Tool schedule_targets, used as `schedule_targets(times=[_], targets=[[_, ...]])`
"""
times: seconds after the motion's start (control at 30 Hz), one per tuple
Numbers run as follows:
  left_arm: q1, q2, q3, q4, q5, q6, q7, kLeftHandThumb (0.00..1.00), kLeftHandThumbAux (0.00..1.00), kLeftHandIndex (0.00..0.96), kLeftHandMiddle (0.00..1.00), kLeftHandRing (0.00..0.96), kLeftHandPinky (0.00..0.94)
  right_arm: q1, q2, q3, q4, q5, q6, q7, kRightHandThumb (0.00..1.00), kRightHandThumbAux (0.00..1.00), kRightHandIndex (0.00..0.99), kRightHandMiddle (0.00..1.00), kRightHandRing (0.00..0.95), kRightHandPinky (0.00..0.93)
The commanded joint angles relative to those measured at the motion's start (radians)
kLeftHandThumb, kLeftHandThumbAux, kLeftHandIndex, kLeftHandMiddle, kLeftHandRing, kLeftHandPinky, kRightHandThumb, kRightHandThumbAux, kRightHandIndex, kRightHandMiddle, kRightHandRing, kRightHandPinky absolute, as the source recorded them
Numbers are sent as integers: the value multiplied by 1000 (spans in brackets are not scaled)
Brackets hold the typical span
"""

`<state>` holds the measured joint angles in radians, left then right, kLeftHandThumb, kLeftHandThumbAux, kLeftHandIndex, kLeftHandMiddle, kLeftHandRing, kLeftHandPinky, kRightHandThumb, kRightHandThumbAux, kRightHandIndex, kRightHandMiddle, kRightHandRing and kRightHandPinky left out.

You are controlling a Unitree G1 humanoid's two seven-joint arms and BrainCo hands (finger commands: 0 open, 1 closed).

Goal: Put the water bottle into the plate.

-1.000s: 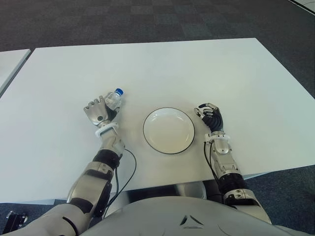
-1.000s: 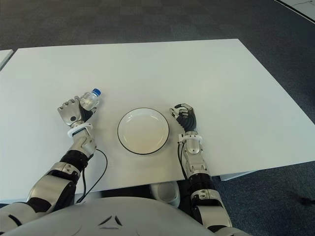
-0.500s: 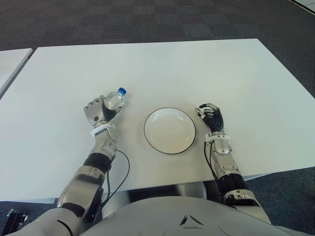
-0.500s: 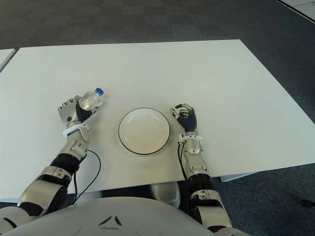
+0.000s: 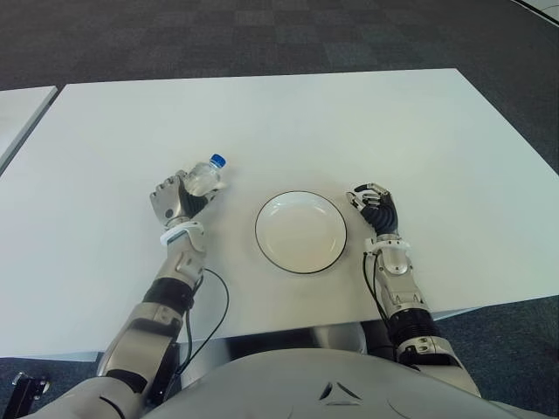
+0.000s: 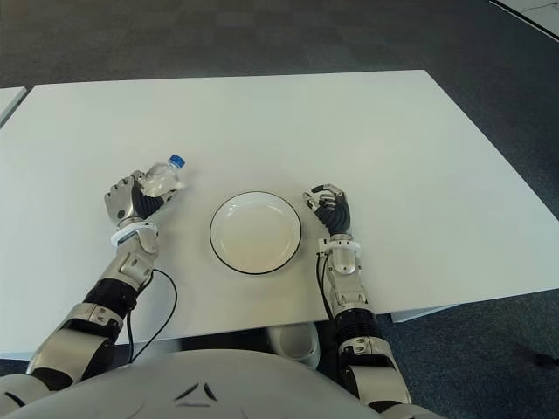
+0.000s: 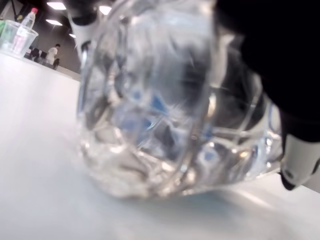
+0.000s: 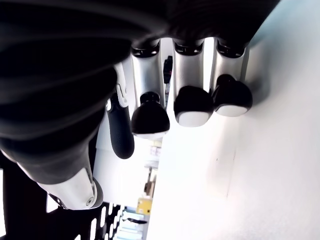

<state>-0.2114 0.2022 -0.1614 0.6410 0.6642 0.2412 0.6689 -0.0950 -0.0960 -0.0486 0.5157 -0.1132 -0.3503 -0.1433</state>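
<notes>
A clear water bottle [image 5: 204, 177] with a blue cap sits in my left hand [image 5: 175, 199], whose fingers are curled around it, left of the plate. In the left wrist view the bottle [image 7: 165, 100] fills the picture close above the white table [image 7: 45, 200]. The white plate [image 5: 300, 232] with a dark rim lies empty in front of me, a short gap from the bottle. My right hand [image 5: 374, 207] shows just right of the plate with fingers [image 8: 190, 105] curled and nothing in them.
The white table [image 5: 306, 122] stretches far beyond the plate. A second table's edge [image 5: 17, 109] shows at the far left. Dark carpet surrounds both. A cable [image 5: 214, 301] hangs by my left forearm.
My left hand with the bottle has turned slightly clockwise, moving the bottle a little right. The right hand and plate have stayed put.
</notes>
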Motion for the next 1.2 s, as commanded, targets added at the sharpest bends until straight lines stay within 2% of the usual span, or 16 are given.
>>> schedule_targets(times=[0.03, 0.43, 0.63, 0.97, 1.13, 1.2], targets=[[80, -19, -3, 33, -58, 15, -75, 856, 668, 399, 530, 854, 829, 13, 9, -3, 26, 16, -8, 10, 697, 732, 436, 889, 882, 869], [108, -4, -9, -40, -55, -25, -54, 854, 669, 398, 532, 852, 834, 13, 9, -10, 26, 16, -9, 13, 698, 732, 436, 887, 881, 867], [196, -21, -7, -367, -46, 17, -112, 854, 669, 397, 532, 855, 818, 13, 7, -13, 25, 17, -11, 20, 698, 732, 436, 884, 877, 864], [270, -2, 4, -581, -66, -74, -178, 853, 670, 395, 524, 857, 800, 13, 8, -14, 18, 13, 0, 22, 698, 732, 436, 887, 881, 871], [276, 11, -6, -652, -50, -107, -205, 852, 671, 394, 523, 862, 804, 10, 6, -14, 26, 13, -3, 25, 697, 733, 436, 887, 881, 867], [272, 13, -18, -685, -33, -108, -217, 852, 671, 394, 523, 863, 768, 9, 6, -14, 29, 15, -8, 28, 697, 733, 436, 887, 880, 867]])
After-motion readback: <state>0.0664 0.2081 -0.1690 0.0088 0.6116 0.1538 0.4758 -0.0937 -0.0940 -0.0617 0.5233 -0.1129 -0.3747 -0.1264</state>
